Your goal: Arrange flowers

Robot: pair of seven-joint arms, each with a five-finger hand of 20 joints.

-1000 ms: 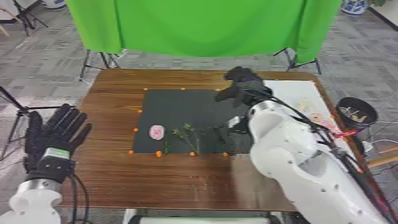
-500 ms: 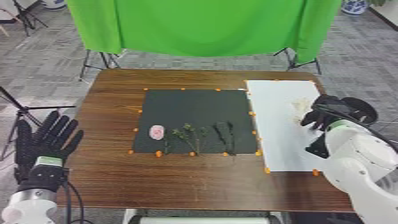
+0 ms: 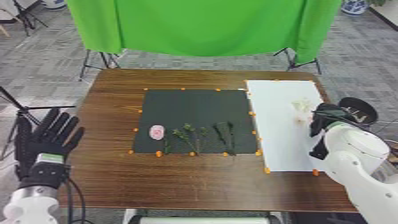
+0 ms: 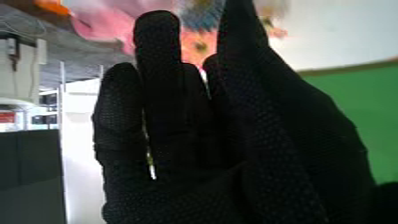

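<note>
Brown wood, smooth-grained: one counter (image 3: pixel 178 187), bearing a flat dark rectangular mat (image 3: pixel 191 107) and, to its right, a long white sheet (image 3: pixel 280 145); small rounded orange pieces (image 3: pixel 160 153) dot the edges of both. On the mat, near side: one pink bloom (image 3: pixel 157 132), oval, at left; feathery green sprigs (image 3: pixel 187 131), thin-stemmed, at its right; darker stems (image 3: pixel 221 131), slender, further right. On the white sheet, towards its right edge: pale blooms (image 3: pixel 303 108), loose in outline. Beyond the counter's right edge: one black bin (image 3: pixel 360 101), round-mouthed. Behind the counter: green cloth (image 3: pixel 204 30), hanging in folds. The right wrist view adds colour detail: soft pink petals (image 4: pixel 107 20), an orange bloom (image 4: pixel 200 42) with a yellowish centre, and a spiky blue head (image 4: pixel 202 12), all blurred, behind the fingers; contact cannot be told. Right robot hand (image 3: pixel 322 121): black textured fabric, at the white sheet's right edge beside the bin, fingers straight and mostly close together, its white arm angled in from the near right. Left robot hand (image 3: pixel 44 140): same black fabric, at the counter's left edge, fingers straight and spread, pointing away from the robot.
</note>
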